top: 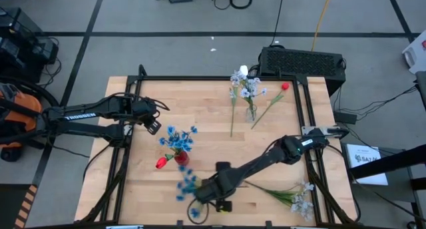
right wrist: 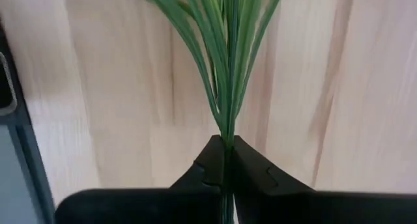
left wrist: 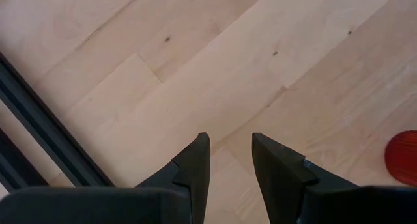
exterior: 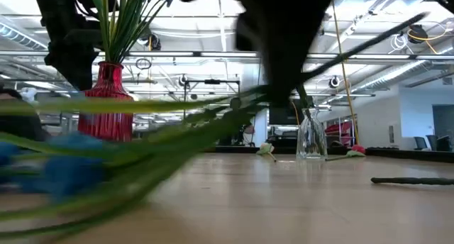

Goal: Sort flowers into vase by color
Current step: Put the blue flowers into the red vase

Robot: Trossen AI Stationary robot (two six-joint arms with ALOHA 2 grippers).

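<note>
Nearest the front edge of the table (top: 279,149), my right gripper (top: 214,196) had its fingers pinched tight on a blue flower (top: 187,186), the green stem and leaves fanning out of the clamp in the right wrist view (right wrist: 228,68). Its blue blossoms hung just in front of the red vase (top: 181,158), blurred in the overhead view. I judged this as the carry step: one blue stem lifted and headed for the vase that already held blue clusters (top: 177,140) and a red tulip (top: 162,163).

Off to the right near that same edge lay a pale spray (top: 299,201), untouched. My left gripper (top: 152,126) waited farther back and to the left above bare wood, fingers a narrow gap apart and holding nothing (left wrist: 195,172).

Farthest off, the clear vase (top: 250,112) held pale flowers (top: 243,82), with another red tulip (top: 285,86) lying just beside it.

Next, I reckoned, the stem's lower end had to be swung upright over the red vase's mouth, without knocking the vase over.
</note>
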